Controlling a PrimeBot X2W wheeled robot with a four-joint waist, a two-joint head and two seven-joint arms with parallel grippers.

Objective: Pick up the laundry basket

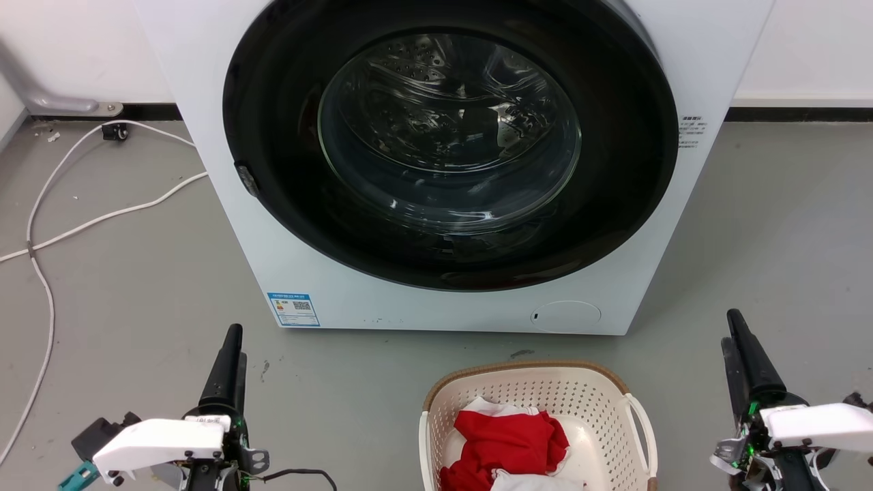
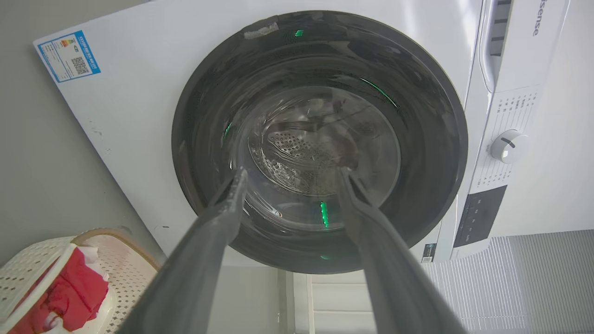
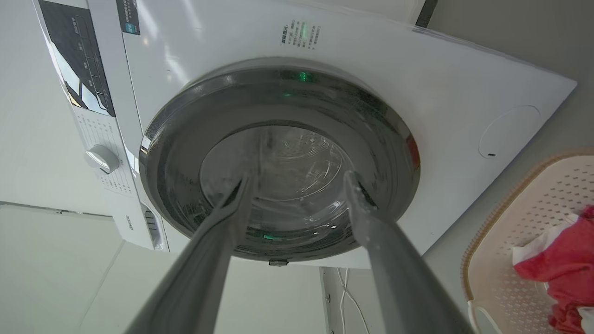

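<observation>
The laundry basket (image 1: 545, 392), cream with a brown rim, stands on the grey floor just in front of the washer, at the bottom middle of the head view. Red and white clothes (image 1: 505, 440) lie in it. A loop handle (image 1: 644, 429) shows on its right side. My left gripper (image 1: 233, 334) hovers to the basket's left, well apart from it, and my right gripper (image 1: 731, 331) to its right. Both are open and hold nothing. Through my left gripper (image 2: 292, 174) the basket (image 2: 125, 273) sits at the lower left; beyond my right gripper (image 3: 299, 178) the basket (image 3: 543, 195) lies at the right edge.
A white front-loading washer (image 1: 286, 225) with its dark round door (image 1: 450, 150) shut rises close behind the basket. A white cable (image 1: 48, 300) runs across the floor at the left. Bare grey floor (image 1: 784, 225) lies on both sides of the washer.
</observation>
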